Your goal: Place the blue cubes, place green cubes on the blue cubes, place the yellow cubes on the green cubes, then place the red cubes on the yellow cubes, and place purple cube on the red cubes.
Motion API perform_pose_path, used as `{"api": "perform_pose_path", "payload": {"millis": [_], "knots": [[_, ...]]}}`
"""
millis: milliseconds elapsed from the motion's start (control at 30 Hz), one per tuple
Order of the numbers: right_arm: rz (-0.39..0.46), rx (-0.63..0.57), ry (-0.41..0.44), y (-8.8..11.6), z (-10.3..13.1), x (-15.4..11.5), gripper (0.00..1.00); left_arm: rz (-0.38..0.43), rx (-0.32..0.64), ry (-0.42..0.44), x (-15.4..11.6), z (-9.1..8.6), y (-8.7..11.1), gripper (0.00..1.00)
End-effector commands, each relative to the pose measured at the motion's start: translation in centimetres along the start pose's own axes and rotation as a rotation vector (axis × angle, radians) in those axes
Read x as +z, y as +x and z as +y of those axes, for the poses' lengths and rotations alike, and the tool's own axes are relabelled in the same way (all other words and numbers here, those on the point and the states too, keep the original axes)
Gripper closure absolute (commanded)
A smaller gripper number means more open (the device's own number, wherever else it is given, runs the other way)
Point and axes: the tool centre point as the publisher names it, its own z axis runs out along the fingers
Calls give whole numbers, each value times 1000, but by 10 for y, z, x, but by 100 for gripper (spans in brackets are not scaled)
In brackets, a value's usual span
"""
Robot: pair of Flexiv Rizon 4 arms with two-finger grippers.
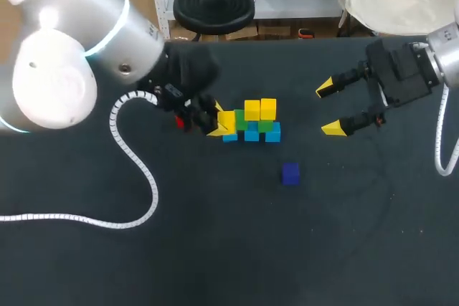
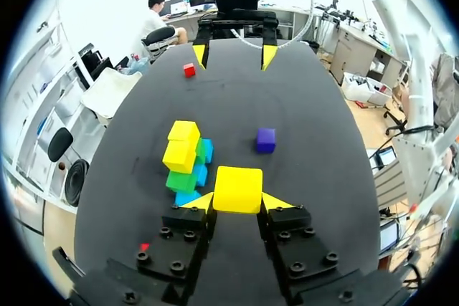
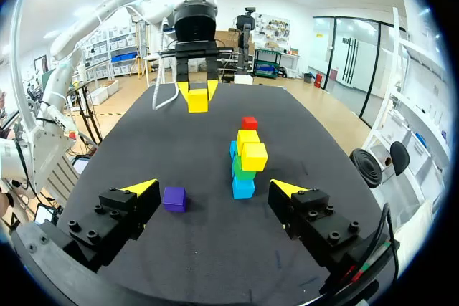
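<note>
Cube point(image 2: 237, 189), yellow, clamped between left fingers point(image 2: 203, 201).

Tabletop point(image 1: 215, 249): dark, matte, approx. charcoal-black; spans nearly all of head view, far edge straight across upper part; lit evenly, soft light.

Head cam sits high behind the robot, looking down on the black table point(image 1: 215, 249). Wrist cams ride low and close, facing each other across it. All three catch the blue-green-yellow cube stack point(image 1: 252, 125) and small purple cube point(image 1: 290, 173).
</note>
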Motion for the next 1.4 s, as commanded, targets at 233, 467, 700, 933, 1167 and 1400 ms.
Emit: {"api": "perform_pose_path", "payload": {"millis": [233, 467, 700, 933, 1167, 1400], "knots": [[-1, -1, 1, 0, 0, 0, 0, 4, 2, 15, 13, 0, -14, 100], [-1, -1, 1, 0, 0, 0, 0, 33, 21, 34, 26, 5, -23, 100], [-1, -1, 1, 0, 0, 0, 0, 47, 14, 25, 26, 11, -23, 100], [-1, -1, 1, 0, 0, 0, 0, 64, 10, 17, 28, 13, -22, 100], [-1, -1, 1, 0, 0, 0, 0, 61, -3, -10, 14, 14, -17, 100], [-1, -1, 1, 0, 0, 0, 0, 91, -34, -34, 17, 27, -11, 100]]}}
